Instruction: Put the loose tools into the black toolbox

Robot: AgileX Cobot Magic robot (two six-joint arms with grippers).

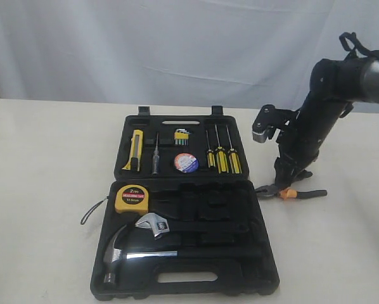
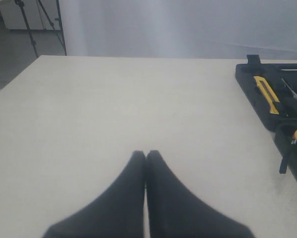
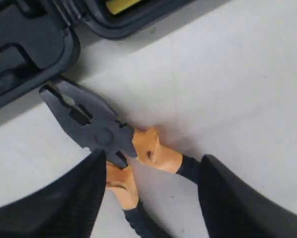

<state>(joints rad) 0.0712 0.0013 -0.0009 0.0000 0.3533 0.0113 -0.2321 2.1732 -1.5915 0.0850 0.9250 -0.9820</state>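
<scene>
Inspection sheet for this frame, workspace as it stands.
Surface: pale table, no stains seen.
Job's things: black toolbox open; utility knife, tape roll and tape measure in it; pliers on the table beside it.
Clutter: hammer, wrench, screwdrivers seated in the toolbox.
Grippers: right gripper open astride the pliers' handles; left gripper shut above the table.
Cables: dark loop on the right arm.
Surroundings: white curtain; tripod.

pliers (image 1: 297,193) right of toolbox (image 1: 260,256), perhaps touching
</scene>
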